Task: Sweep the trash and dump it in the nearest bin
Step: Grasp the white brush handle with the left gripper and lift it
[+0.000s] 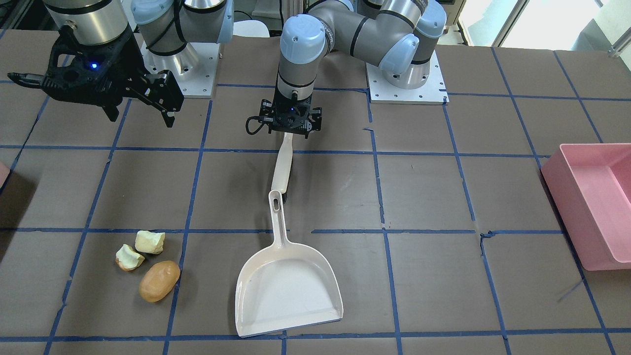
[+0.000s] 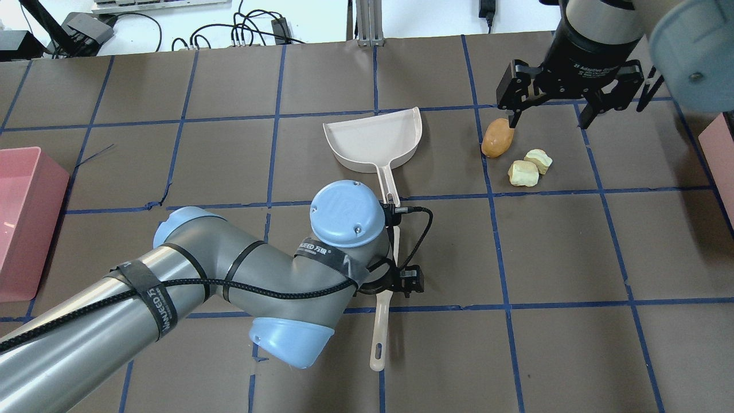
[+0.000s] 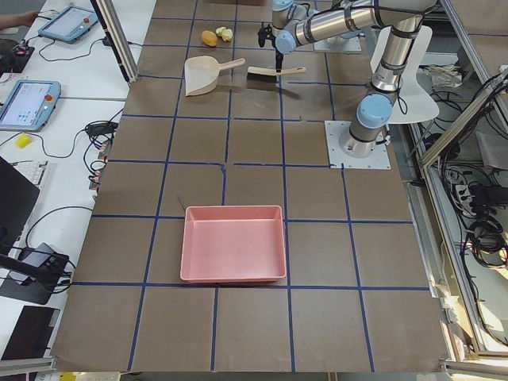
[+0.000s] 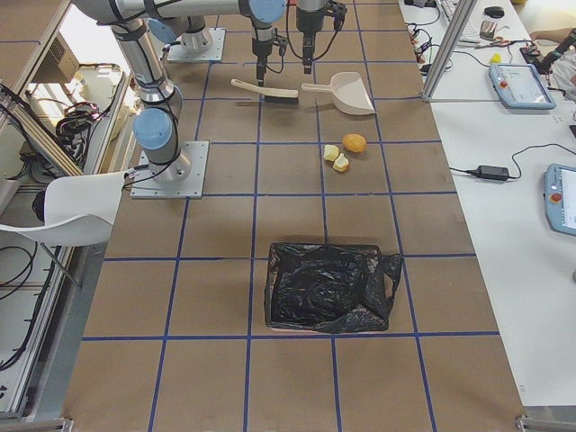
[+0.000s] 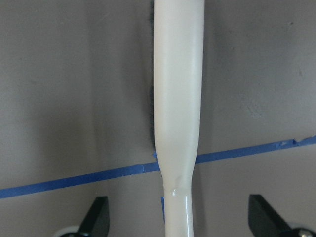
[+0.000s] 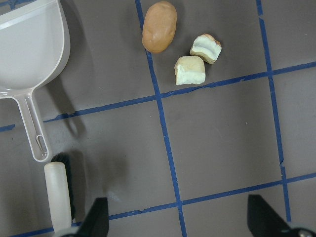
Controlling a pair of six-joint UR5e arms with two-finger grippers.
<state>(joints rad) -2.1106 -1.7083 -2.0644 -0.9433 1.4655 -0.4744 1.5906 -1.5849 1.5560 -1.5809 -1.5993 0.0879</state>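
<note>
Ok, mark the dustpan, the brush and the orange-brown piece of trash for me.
dustpan (image 1: pixel 288 291), exterior front-facing view, middle of the pan's floor
brush (image 1: pixel 283 167), exterior front-facing view, on its pale handle
orange-brown piece (image 1: pixel 159 281), exterior front-facing view, centre of its top

Glossy cream plastic dustpan; smooth cream plastic brush handle below the left pincer; matt brown table.

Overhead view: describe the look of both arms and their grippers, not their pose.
Left arm: grey metal tubes, pale blue joint caps, a black braided cable tied on with black straps lettered in white. Right arm: the same grey and pale blue. Left gripper and right gripper are black, two-fingered; the right one carries small white lettering.
</note>
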